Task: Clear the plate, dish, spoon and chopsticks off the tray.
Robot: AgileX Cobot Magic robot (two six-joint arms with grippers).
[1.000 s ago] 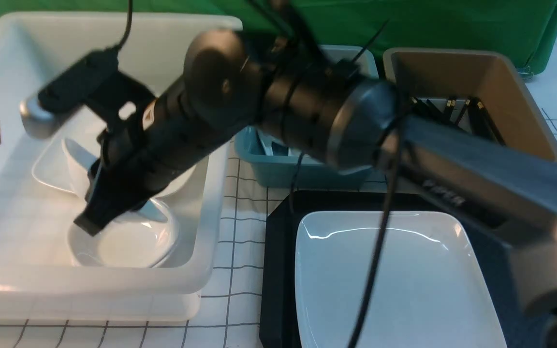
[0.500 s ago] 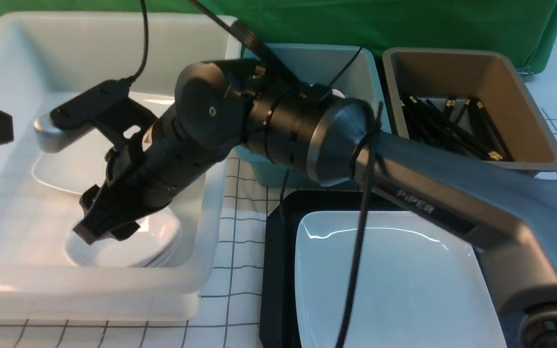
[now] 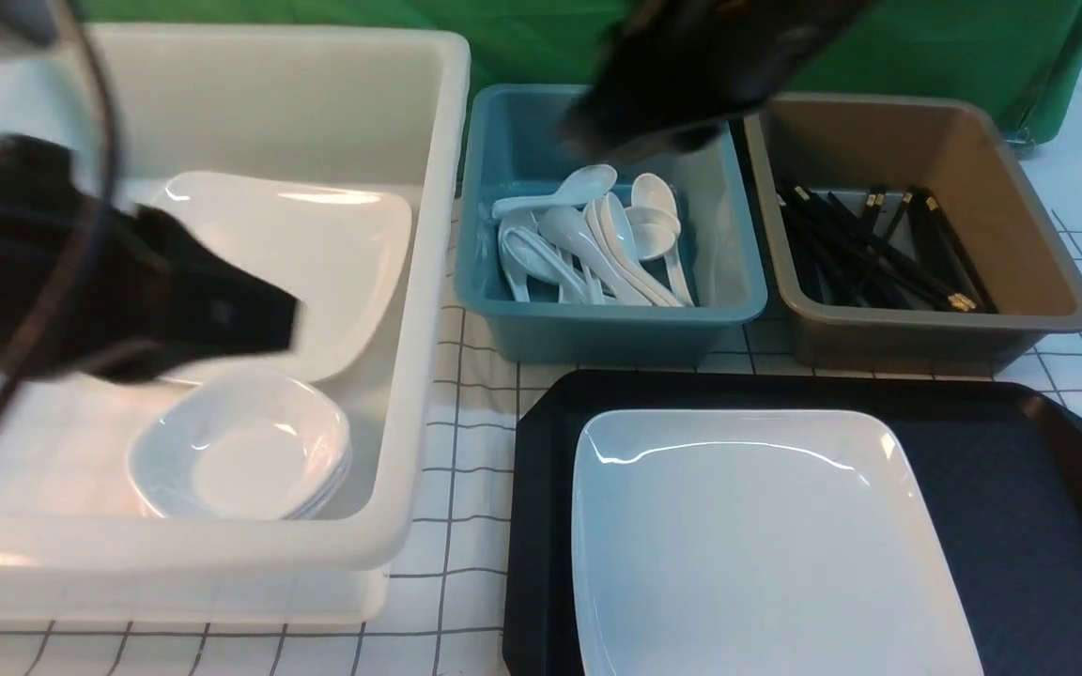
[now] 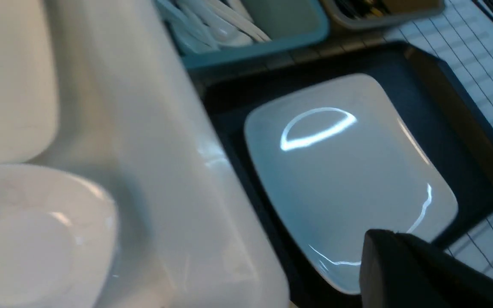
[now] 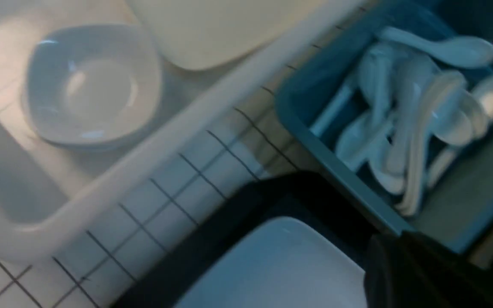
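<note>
One glossy white rounded-rectangle plate [image 3: 757, 535] lay on the black fine-textured tray [image 3: 1001, 507]. Three plastic tubs stood nearby: white tub [image 3: 409, 310], blue tub [image 3: 597, 330], brown tub [image 3: 926, 343]. Left tool [image 3: 264, 319] and right tool [image 3: 597, 131] were blurred; apart or together could not be told.

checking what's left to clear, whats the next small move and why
Probably bring the left hand across to the left rim of the plate. The plate is the only thing seen on the tray, and the white tub sits on that side.
</note>
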